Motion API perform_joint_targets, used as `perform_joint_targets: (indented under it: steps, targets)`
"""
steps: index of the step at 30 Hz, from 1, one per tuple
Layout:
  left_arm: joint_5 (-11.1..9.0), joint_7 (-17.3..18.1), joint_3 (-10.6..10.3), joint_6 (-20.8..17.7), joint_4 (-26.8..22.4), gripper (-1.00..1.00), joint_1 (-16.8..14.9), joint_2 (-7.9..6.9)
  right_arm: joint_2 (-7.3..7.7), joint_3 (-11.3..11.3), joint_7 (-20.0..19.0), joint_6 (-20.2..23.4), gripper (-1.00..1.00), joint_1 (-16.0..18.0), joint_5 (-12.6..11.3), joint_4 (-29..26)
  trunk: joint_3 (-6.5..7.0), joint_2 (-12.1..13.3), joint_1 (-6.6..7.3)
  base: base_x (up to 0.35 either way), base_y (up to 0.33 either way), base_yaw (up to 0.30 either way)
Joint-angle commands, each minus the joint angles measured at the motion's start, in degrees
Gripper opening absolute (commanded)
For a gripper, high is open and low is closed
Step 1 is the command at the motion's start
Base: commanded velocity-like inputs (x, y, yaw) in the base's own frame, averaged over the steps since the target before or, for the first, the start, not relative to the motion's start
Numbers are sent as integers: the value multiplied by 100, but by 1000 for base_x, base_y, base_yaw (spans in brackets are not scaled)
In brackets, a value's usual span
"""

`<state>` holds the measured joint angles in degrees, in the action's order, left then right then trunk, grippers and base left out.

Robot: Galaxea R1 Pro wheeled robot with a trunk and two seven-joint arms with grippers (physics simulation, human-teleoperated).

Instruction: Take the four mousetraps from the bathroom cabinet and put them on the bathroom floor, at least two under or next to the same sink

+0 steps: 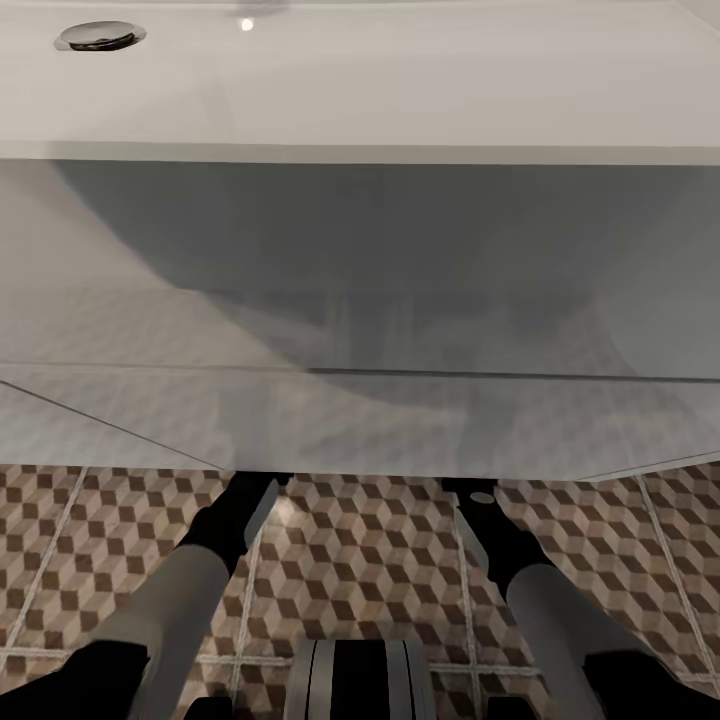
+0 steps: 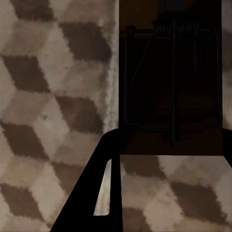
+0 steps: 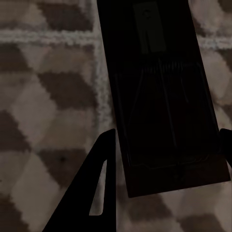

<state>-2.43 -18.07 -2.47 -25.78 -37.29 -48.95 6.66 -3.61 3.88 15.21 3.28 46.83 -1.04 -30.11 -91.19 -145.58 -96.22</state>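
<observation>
Head view is looking down on the white sink (image 1: 360, 90), with both my arms reaching under it over the cube-patterned floor (image 1: 360, 560). My left gripper (image 2: 166, 150) is clamping its fingers on a dark mousetrap (image 2: 171, 82), and my right gripper (image 3: 166, 150) is gripping another mousetrap (image 3: 159, 96), both hanging above the tiles.

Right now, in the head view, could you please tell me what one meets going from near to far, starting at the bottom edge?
Robot's arms, left and right → cube-patterned bathroom floor → glossy white vanity front → flat basin of the bathroom sink → chrome drain at the far left.
</observation>
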Motion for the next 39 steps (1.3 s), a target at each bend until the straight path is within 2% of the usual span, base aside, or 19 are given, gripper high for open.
perform_joint_targets:
  steps: [1,11,18,27,39]
  targets:
    - [-17,-47,-26,-31,50,-100,-24,-2,4,39,46,2,-100,1,-17,7,-3,-1,1,0,0,0]
    - [-28,-47,-26,359,527,-100,-127,-1,1,38,43,-861,-100,1,-3,817,-3,-1,1,0,0,0]
    - [-31,-47,-26,432,724,-100,-131,0,1,42,1,-1007,-100,1,-5,928,-3,-1,1,0,0,0]
    - [-38,-47,-22,951,999,-100,-132,10,0,43,-42,-1260,-100,1,-6,949,-3,-1,1,0,0,0]
    - [-38,-47,-24,1052,1104,-100,-132,10,-3,40,-86,-1494,-100,1,-37,1055,-3,-1,1,0,0,0]
